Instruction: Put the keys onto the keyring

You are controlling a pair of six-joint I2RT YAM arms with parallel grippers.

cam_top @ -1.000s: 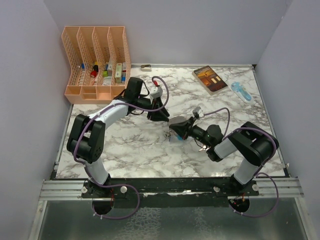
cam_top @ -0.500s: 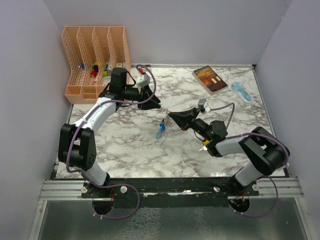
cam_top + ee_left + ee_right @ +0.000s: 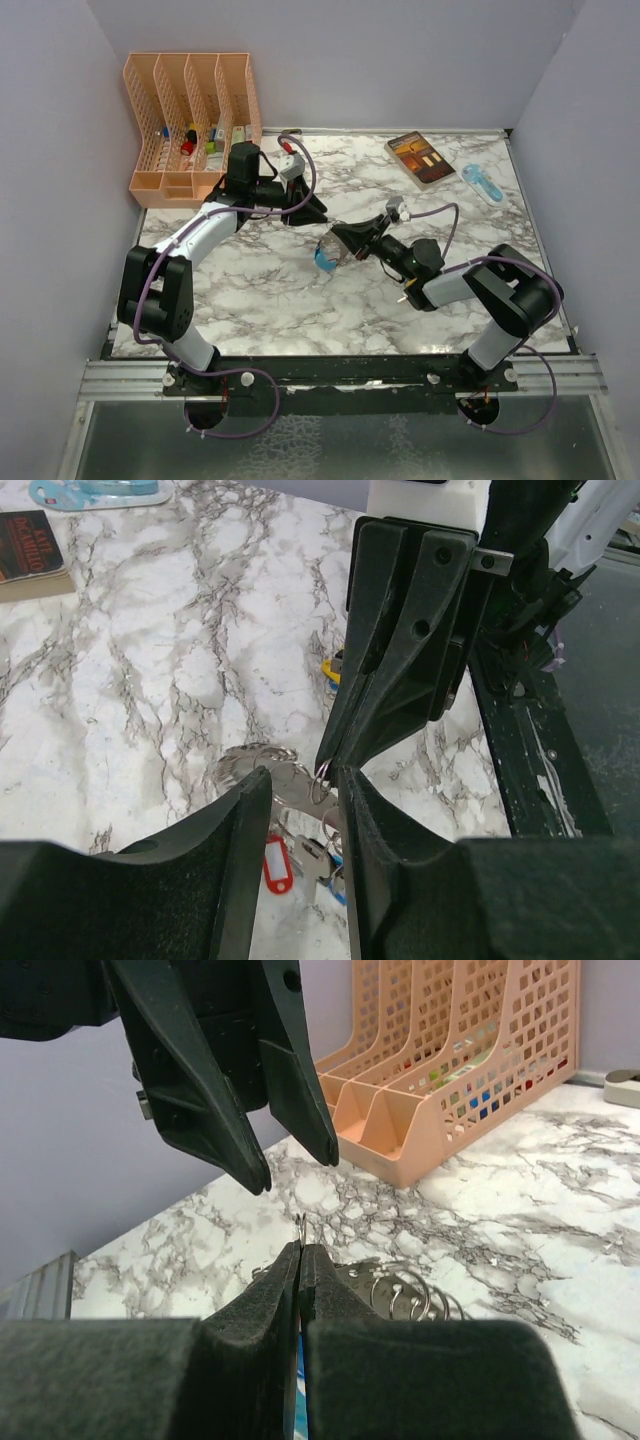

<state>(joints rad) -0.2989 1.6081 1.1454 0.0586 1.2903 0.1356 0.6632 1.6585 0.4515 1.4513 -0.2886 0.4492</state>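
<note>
Tabletop (image 3: 260, 300) under keyring (image 3: 324, 257) is veined white marble, walls (image 3: 400, 60) lavender.

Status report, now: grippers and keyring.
Right gripper shut on keyring, pinching its thin ring. Left gripper open, empty, fingers near the ring. Nothing between them.

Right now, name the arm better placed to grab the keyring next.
Probably left: the left gripper is open beside the keyring; the right gripper is shut on it, holding it up.

Robot lab cell: plain lavender-grey walls (image 3: 55, 150) around a marble-look table (image 3: 270, 305), arms (image 3: 190, 240) bolted to a rail (image 3: 340, 377)
</note>
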